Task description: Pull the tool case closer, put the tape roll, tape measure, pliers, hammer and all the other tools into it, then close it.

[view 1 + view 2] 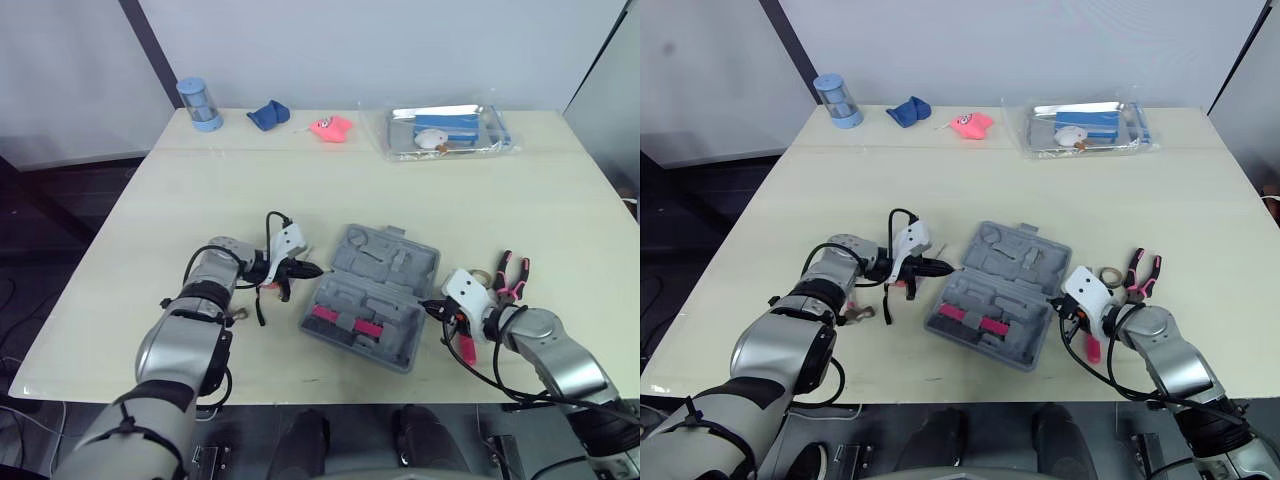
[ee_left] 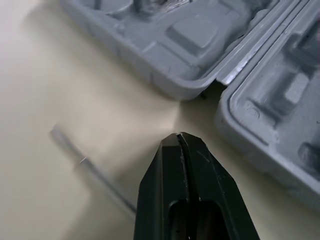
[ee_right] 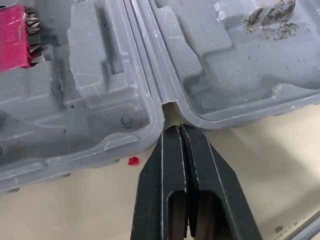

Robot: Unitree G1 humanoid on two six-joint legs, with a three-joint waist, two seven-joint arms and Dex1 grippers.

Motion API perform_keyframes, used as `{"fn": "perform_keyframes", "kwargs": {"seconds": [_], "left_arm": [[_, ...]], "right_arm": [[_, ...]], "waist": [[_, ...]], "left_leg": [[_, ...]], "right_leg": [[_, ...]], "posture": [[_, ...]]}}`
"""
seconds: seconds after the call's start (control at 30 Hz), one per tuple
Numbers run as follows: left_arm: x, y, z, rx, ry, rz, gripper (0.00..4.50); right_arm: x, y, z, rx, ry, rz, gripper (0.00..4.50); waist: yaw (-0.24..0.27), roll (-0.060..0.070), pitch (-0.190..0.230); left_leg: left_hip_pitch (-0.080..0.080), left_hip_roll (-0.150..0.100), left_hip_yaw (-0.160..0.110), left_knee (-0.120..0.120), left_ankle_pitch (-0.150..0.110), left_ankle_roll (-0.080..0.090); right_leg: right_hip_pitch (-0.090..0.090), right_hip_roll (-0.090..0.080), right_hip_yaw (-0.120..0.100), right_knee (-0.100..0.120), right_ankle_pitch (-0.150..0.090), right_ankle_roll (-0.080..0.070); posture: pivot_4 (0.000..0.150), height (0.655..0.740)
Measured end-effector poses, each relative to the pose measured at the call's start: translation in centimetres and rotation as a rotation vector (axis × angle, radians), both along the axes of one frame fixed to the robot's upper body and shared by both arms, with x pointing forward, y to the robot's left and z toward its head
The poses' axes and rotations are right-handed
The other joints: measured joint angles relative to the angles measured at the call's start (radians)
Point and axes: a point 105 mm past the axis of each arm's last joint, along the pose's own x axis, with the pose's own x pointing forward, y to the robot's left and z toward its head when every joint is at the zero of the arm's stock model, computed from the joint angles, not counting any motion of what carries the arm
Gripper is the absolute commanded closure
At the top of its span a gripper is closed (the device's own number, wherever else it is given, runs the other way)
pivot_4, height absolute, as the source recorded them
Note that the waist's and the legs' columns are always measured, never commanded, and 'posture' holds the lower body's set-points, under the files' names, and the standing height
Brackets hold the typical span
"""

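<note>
An open tool case (image 1: 375,295) fills mid-frame on the table (image 1: 300,190), flanked by the left gripper (image 1: 319,270) on its left and the right gripper (image 1: 426,305) on its right. Pliers (image 1: 512,275) and a tape roll (image 1: 480,277) crowd the lower right. Above the case runs a broad bare band, up to a canister (image 1: 200,104), cloth (image 1: 268,114) and plastic bag (image 1: 448,130) near the top.

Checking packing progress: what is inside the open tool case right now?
The tool case holds two pink bit holders in its near half; the other moulded slots look empty. Whatever lies beneath the holders is covered.
</note>
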Motion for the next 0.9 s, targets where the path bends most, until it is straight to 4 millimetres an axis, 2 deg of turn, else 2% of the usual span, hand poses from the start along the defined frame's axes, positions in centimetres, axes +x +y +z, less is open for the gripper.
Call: {"fn": "perform_keyframes", "kwargs": {"seconds": [0.5, 0.9], "left_arm": [[-0.2, -1.5, -0.2, -0.006, 0.002, -0.047, 4.50], [-1.6, -1.3, -0.6, -0.013, 0.087, -0.128, 4.50]], "right_arm": [[0.0, 0.0, 0.0, -0.003, 0.003, -0.004, 4.48], [-0.7, -0.2, -0.1, -0.008, 0.051, 0.027, 4.48]], "waist": [[0.002, 0.000, 0.000], [0.001, 0.000, 0.000]], "left_leg": [[0.000, 0.000, 0.000, 0.000, 0.000, 0.000], [0.000, 0.000, 0.000, 0.000, 0.000, 0.000]], "right_leg": [[0.000, 0.000, 0.000, 0.000, 0.000, 0.000], [0.000, 0.000, 0.000, 0.000, 0.000, 0.000]], "posture": [[0.150, 0.7400], [0.150, 0.7400]]}}
